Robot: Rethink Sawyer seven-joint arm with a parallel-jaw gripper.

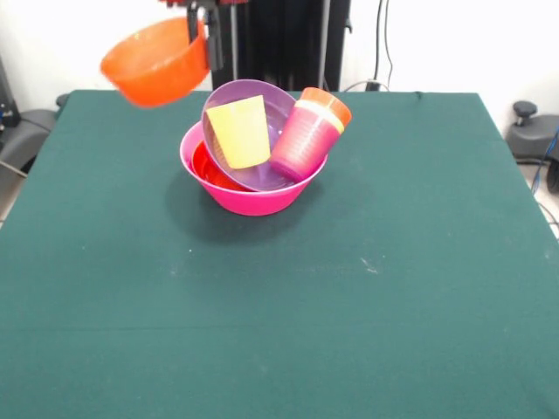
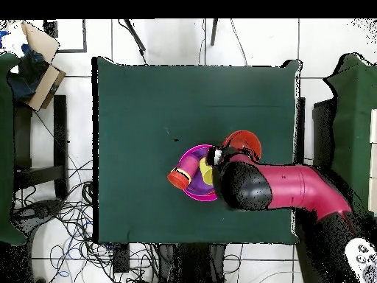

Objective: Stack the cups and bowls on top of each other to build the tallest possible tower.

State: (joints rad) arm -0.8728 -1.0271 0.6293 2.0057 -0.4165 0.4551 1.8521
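The tower's base, the big pink bowl [image 1: 253,199], stands on the green table, a little behind its middle. The wide shallow purple bowl [image 1: 278,113] leans tilted inside it, with a yellow cup [image 1: 238,132] lying in it. Nested cups, pink outside with yellow and orange rims [image 1: 307,135], lean on the pink bowl's right rim. Something orange-red [image 1: 204,166] shows under the purple bowl. My gripper [image 1: 203,35] is shut on the rim of the wide orange bowl [image 1: 155,63], held in the air up and left of the pile. Overhead, that bowl [image 2: 243,141] is beside the pile [image 2: 197,173].
The green table [image 1: 367,288] ends at its far edge just behind the pile. My arm [image 2: 287,188] reaches in from the overhead view's lower right. Cardboard boxes [image 2: 40,63] and cables lie off the table.
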